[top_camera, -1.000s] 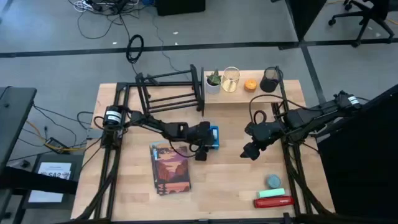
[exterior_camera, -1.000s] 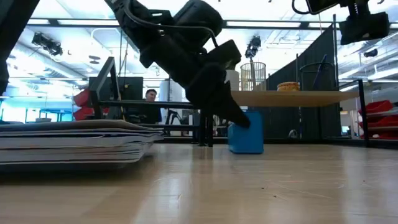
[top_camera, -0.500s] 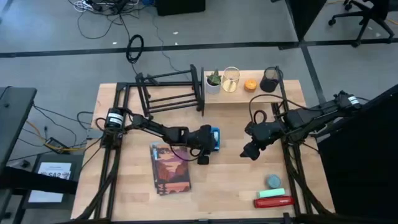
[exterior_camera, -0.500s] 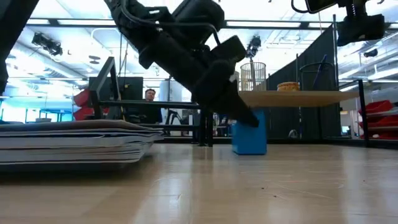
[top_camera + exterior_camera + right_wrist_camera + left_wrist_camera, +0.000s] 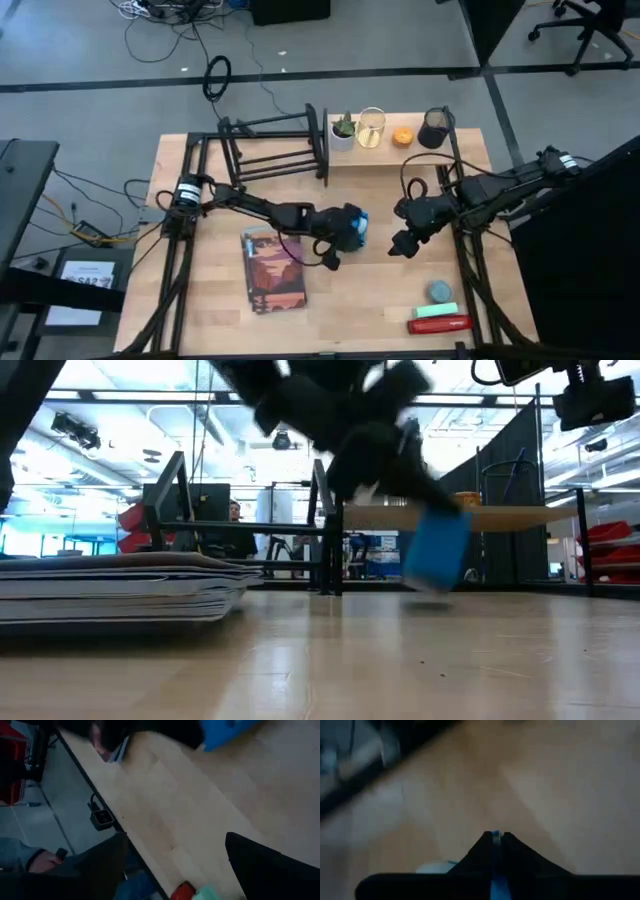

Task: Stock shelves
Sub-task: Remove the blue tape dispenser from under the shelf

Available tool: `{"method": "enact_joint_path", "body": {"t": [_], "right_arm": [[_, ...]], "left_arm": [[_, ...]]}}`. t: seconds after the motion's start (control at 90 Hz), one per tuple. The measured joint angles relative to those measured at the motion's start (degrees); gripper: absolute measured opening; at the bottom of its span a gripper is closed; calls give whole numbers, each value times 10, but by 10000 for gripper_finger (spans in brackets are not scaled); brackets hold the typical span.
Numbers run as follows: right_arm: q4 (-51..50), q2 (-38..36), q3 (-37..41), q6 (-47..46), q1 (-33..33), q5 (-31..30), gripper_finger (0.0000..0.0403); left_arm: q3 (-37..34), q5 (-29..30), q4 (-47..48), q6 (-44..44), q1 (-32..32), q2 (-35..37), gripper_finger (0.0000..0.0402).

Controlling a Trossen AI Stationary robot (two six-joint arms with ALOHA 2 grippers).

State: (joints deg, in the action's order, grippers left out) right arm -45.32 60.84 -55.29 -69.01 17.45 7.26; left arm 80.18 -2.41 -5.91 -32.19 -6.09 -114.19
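Near the table's centre, your left gripper (image 5: 352, 226) has its jaws pinching a small bright blue box (image 5: 436, 550), which the low view shows lifted clear of the wooden tabletop (image 5: 370, 290). At about three o'clock from it, well apart, your right gripper (image 5: 397, 243) hangs over bare wood; its jaws are spread, as the right wrist view shows with open board between the fingers (image 5: 265, 870).

At eleven o'clock from the box stands the low black metal-bar rack with upright ends (image 5: 275, 148), holding nothing. At one o'clock sits the wider pale wooden plank shelf on black posts (image 5: 410, 152), along the table's far edge, carrying a small potted plant (image 5: 343, 130), a gold wire basket (image 5: 371, 127), an orange round thing (image 5: 402, 136) and a dark cup (image 5: 434, 128).

At seven o'clock from the box, close by, lies a stack of magazines with a reddish cover (image 5: 273, 270). Toward five o'clock, near the table's near right corner, lie a grey round disc (image 5: 439, 291), a mint-green block (image 5: 436, 311) and a red bar (image 5: 439, 324). Open wood lies between the box and both shelves
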Motion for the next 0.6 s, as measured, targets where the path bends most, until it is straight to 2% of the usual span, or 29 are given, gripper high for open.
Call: {"method": "enact_joint_path", "body": {"t": [0.167, 0.244, 0.344, 0.511, 0.6], "right_arm": [[-1, 0, 0, 32, 0, 1, 307], [-2, 0, 0, 79, 0, -3, 307], [12, 0, 0, 223, -2, -1, 307], [30, 10, 0, 473, -40, 30, 307], [24, 33, 0, 617, -66, 76, 307]], "left_arm": [[10, -27, 7, -25, 0, 1, 4], [9, -26, 28, -20, 0, 0, 3], [9, -16, 52, 0, -1, 4, 3], [9, 51, 124, 121, -6, 38, 2], [10, 88, 169, 212, -5, 65, 1]]}}
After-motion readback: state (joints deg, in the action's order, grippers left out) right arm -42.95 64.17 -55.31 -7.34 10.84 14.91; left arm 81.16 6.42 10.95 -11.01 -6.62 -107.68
